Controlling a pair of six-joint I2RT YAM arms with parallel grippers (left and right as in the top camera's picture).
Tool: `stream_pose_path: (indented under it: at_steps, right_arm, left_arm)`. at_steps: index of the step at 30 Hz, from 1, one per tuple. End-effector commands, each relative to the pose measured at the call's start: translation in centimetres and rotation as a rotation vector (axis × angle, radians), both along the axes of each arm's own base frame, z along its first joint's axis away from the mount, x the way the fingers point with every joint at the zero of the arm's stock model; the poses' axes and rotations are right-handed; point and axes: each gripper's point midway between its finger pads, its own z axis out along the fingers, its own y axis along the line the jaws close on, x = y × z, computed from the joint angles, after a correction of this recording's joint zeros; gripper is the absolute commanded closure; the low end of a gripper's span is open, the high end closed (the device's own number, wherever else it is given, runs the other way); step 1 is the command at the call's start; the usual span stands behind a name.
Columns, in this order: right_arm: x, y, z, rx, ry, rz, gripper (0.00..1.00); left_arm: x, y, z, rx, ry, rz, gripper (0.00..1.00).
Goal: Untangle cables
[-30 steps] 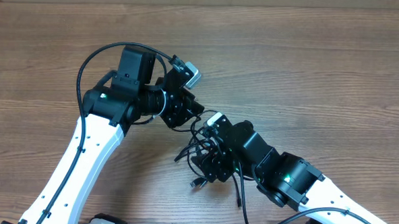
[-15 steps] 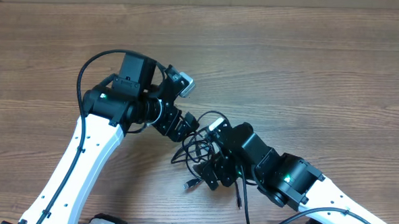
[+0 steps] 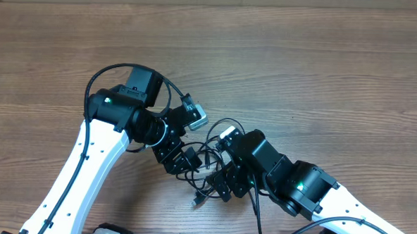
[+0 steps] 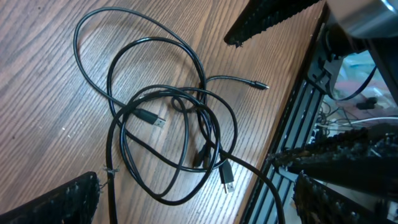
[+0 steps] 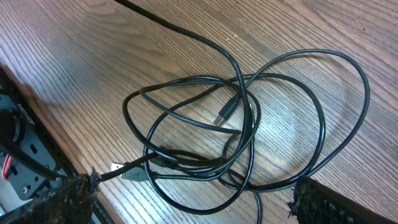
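The cables (image 4: 205, 152) lie in one loose pile on the brown wood table (image 3: 323, 80). They are thin and black, and they loop over and under each other many times. The knot looks tightest in the middle of the pile.

From above, part of the pile is hidden under the two grippers. Many loops and some plug ends stick out.

The left gripper (image 3: 182, 162) hangs right over the pile. Its fingers (image 4: 59, 199) are spread wide apart, one on each side of the pile. Nothing is between them but the cables lying flat on the wood, so it holds nothing.

The right gripper (image 3: 223, 185) is also right over the pile, on the other side from the left gripper. Its fingers (image 5: 348, 202) are wide open too, and they hold nothing.

One flat silver plug (image 4: 229, 183) lies at the edge of the pile, close to the table edge. Another silver plug (image 4: 158, 120) lies inside the loops. A small thin plug (image 4: 261, 85) pokes out of the pile, past the big loops.

In the right wrist view, one cable runs away from the pile toward the top of the picture.
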Motion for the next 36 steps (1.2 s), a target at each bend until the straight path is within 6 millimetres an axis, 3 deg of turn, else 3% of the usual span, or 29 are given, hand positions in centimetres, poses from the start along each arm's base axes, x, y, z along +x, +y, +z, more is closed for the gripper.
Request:
stream_pose_path:
  at_steps: [1, 13, 22, 26, 29, 36]
  right_arm:
    - [-0.1, 0.4, 0.5, 0.016, -0.005, 0.007, 0.0]
    - [0.4, 0.9, 1.1, 0.043, -0.027, 0.007, 0.0]
    - [0.4, 0.9, 1.1, 0.043, -0.027, 0.007, 0.0]
    - [0.5, 1.0, 1.2, 0.049, -0.032, 0.007, 0.0]
    - [0.6, 1.1, 1.3, 0.056, -0.038, 0.007, 0.0]
    - [0.5, 1.1, 1.2, 0.052, -0.035, 0.008, 0.0]
  left_arm:
    - [0.6, 1.1, -0.3, 0.072, -0.022, 0.038, 0.0]
    - [2.5, 8.9, -2.7, 0.532, -0.097, 0.218, 0.0]
    - [2.5, 11.7, -2.7, 0.693, -0.135, 0.206, 0.01]
    - [0.9, 12.2, -2.8, 0.722, -0.119, 0.006, 0.0]
    - [0.8, 12.3, -2.8, 0.727, -0.12, -0.025, 0.0]
    - [-1.1, 14.9, -2.4, 0.87, -0.057, -0.061, 0.0]
